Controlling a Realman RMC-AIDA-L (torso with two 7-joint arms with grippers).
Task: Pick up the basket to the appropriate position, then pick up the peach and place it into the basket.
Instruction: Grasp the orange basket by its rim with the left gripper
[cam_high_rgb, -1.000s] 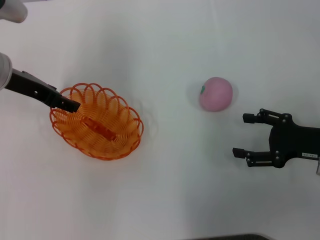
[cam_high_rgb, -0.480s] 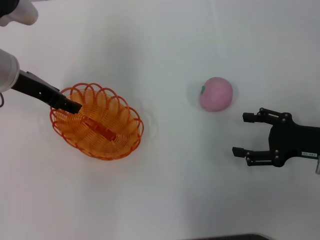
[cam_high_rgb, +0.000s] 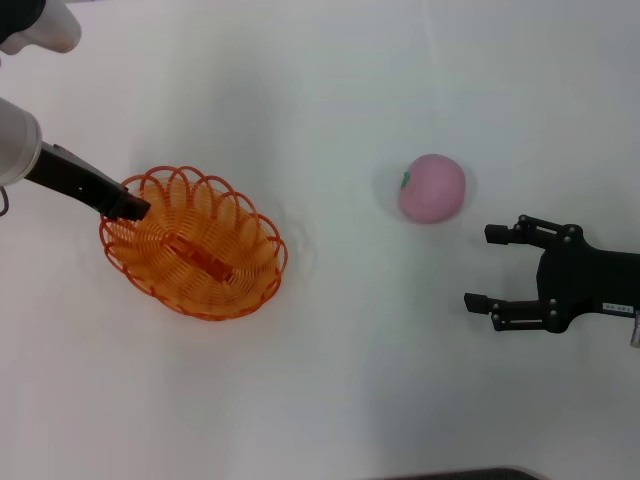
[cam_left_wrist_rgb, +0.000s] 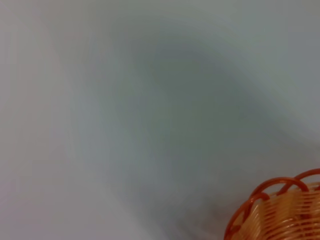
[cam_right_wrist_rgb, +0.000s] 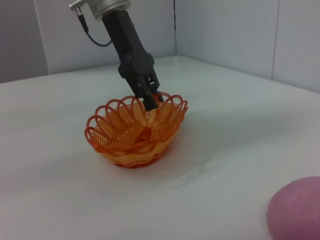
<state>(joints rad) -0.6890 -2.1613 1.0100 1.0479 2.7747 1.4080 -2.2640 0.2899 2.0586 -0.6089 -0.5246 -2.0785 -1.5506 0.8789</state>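
The orange wire basket (cam_high_rgb: 195, 245) sits on the white table at the left; it also shows in the right wrist view (cam_right_wrist_rgb: 135, 127) and at a corner of the left wrist view (cam_left_wrist_rgb: 280, 210). My left gripper (cam_high_rgb: 135, 208) is at the basket's far-left rim, seen from across the table in the right wrist view (cam_right_wrist_rgb: 152, 100), its jaws about half open and closing at the rim. The pink peach (cam_high_rgb: 432, 187) lies on the table to the right, its edge in the right wrist view (cam_right_wrist_rgb: 295, 210). My right gripper (cam_high_rgb: 480, 268) is open and empty, just below and right of the peach.
The white table (cam_high_rgb: 330, 380) spreads all around. Grey wall panels (cam_right_wrist_rgb: 225, 30) stand behind the table's far edge. A dark strip (cam_high_rgb: 450, 474) marks the table's front edge.
My left gripper has stayed in place at the basket's rim and is closing its jaws. The basket, the peach and the right gripper have not moved.
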